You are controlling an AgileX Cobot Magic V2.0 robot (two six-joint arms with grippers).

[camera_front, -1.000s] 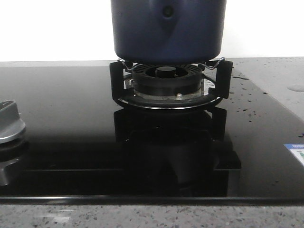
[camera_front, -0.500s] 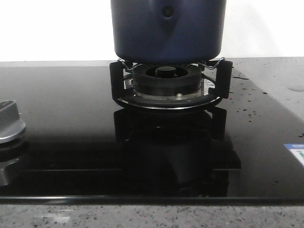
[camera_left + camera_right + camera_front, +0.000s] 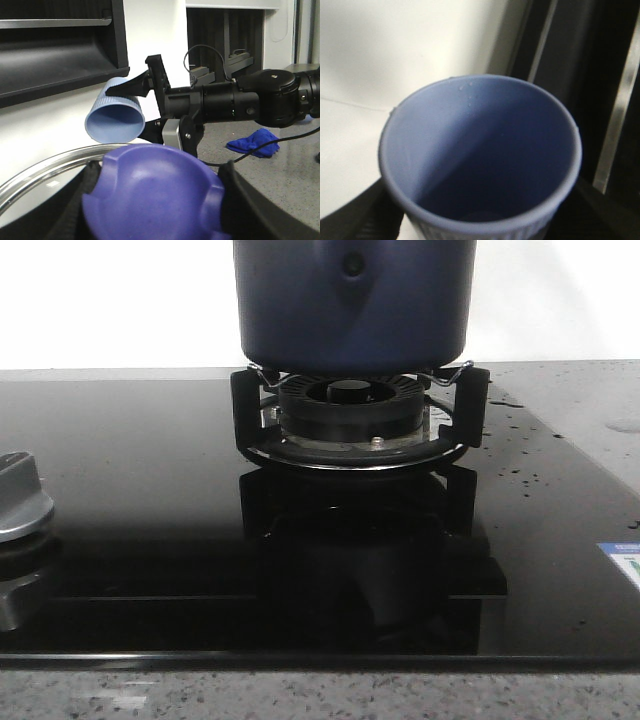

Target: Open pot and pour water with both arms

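Note:
The dark navy pot [image 3: 352, 302] stands on the black ring burner [image 3: 350, 415] at the middle of the black glass hob; its top is cut off by the front view. No gripper shows in the front view. In the left wrist view my left gripper [image 3: 156, 200] is shut on the purple lid knob [image 3: 155, 192], with the steel lid rim [image 3: 45, 167] behind it. My right gripper [image 3: 480, 220] is shut on a light blue ribbed cup [image 3: 480, 150], which looks empty. From the left wrist view the cup [image 3: 114, 116] lies tilted on its side, held in the right gripper [image 3: 142, 87].
A silver knob [image 3: 20, 498] sits at the hob's left edge. Water droplets [image 3: 520, 455] speckle the hob right of the burner. A blue cloth [image 3: 252, 142] lies on the grey counter. A dark cabinet [image 3: 55, 45] hangs above.

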